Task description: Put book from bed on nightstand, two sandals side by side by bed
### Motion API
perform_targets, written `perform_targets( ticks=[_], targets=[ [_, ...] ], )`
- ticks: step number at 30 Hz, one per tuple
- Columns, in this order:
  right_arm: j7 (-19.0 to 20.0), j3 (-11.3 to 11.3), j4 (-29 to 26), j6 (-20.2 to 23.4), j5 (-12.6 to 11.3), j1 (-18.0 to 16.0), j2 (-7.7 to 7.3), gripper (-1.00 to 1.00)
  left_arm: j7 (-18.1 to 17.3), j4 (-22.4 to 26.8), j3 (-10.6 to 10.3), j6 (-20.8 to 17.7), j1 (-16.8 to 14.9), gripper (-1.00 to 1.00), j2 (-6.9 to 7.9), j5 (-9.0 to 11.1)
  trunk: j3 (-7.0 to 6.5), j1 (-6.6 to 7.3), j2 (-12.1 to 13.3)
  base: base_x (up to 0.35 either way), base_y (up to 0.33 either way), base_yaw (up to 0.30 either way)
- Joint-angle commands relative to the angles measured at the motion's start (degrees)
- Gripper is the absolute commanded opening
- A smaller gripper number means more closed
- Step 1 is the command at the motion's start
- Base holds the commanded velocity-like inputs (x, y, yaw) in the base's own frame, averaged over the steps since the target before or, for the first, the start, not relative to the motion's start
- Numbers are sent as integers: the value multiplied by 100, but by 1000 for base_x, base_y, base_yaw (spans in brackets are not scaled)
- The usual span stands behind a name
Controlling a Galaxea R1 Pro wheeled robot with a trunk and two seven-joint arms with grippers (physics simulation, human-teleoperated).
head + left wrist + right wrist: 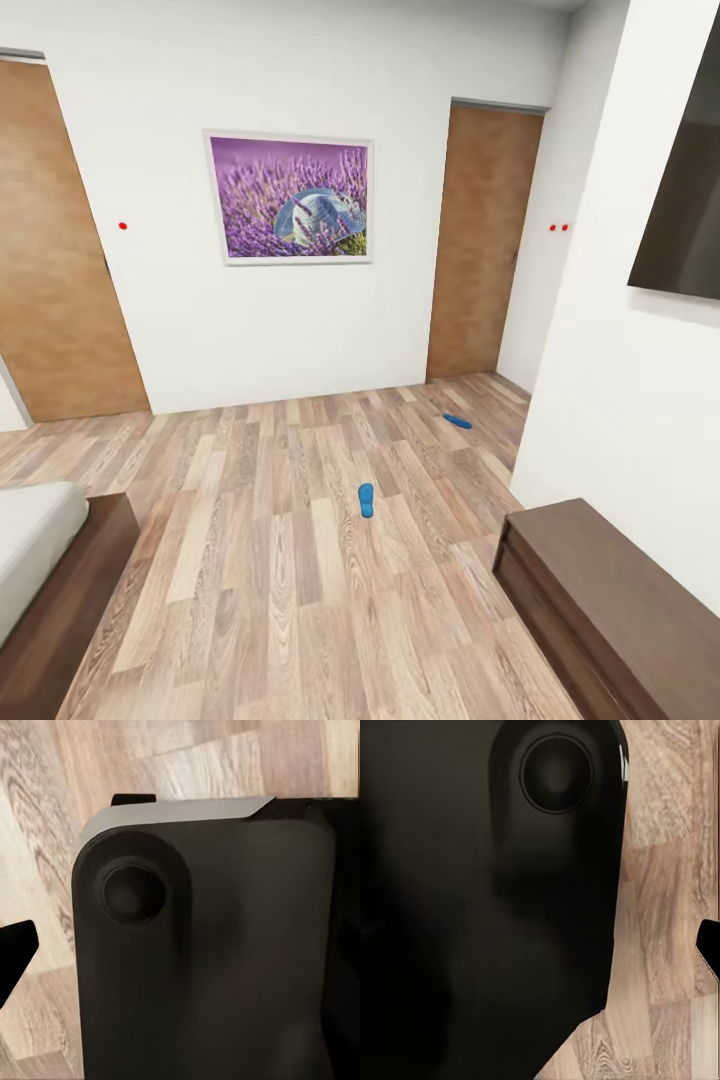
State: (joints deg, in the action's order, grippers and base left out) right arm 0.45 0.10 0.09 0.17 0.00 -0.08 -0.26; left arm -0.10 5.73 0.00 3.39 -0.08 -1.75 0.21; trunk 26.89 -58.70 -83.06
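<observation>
sandals lie well apart on the plank floor, one (366,499) mid-room, the other (457,421) near the far door, bed (35,540) at left; approach comes next; claw states unreadable.

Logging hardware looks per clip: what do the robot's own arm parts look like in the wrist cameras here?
The left wrist view shows a matte dark grey housing with rounded corners, a round raised boss and a light grey top edge. The right wrist view shows a glossier black housing with a round recessed disc. No cables or markings are visible.
</observation>
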Motion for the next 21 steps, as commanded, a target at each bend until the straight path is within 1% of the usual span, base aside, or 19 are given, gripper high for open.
perform_targets(
  ticks=[1,10,21],
  targets=[
    [6,0,0,1,-3,-1,-1,100,0,13,0,16,-1,100,-1,2,4,-3,-2,321,0,0],
    [4,-2,0,1,0,-1,0,100,1,15,2,20,-1,100,3,15,4,-3,-2,329,11,0],
    [-1,-2,0,1,0,-1,2,100,-1,15,9,21,-1,100,8,24,4,-3,-2,308,121,1]
  ],
)
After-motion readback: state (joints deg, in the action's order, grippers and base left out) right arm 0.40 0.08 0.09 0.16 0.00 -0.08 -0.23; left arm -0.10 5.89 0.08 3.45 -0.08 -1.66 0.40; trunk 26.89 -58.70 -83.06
